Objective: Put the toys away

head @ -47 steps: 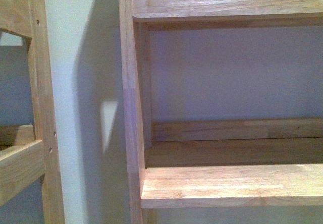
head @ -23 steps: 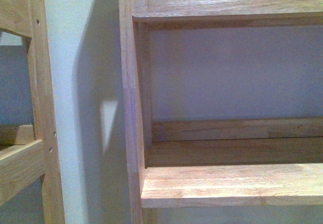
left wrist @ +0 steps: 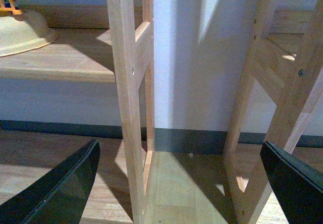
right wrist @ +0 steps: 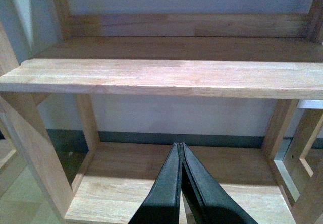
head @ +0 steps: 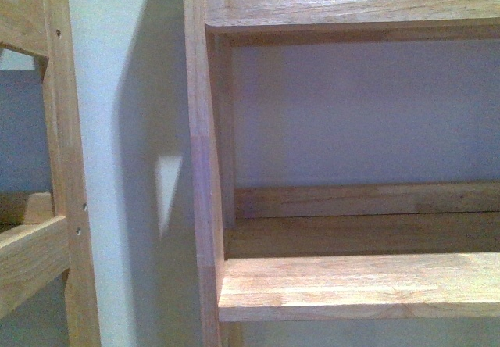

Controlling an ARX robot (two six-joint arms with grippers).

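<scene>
No plush toy shows in any view; the left gripper hangs with fingers spread wide between two wooden shelf units, seemingly ready to grasp, while the right gripper faces a bare shelf, fingers pressed together, empty.

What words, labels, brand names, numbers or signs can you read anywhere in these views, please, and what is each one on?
None: no readable text shows in any view.
The wooden shelf and its uprights are bare wood.
The cream bowl carries no print; the small yellow and orange item on it is cut off at the picture's edge and shows no lettering.
The left end effector and right end effector are plain black.
</scene>
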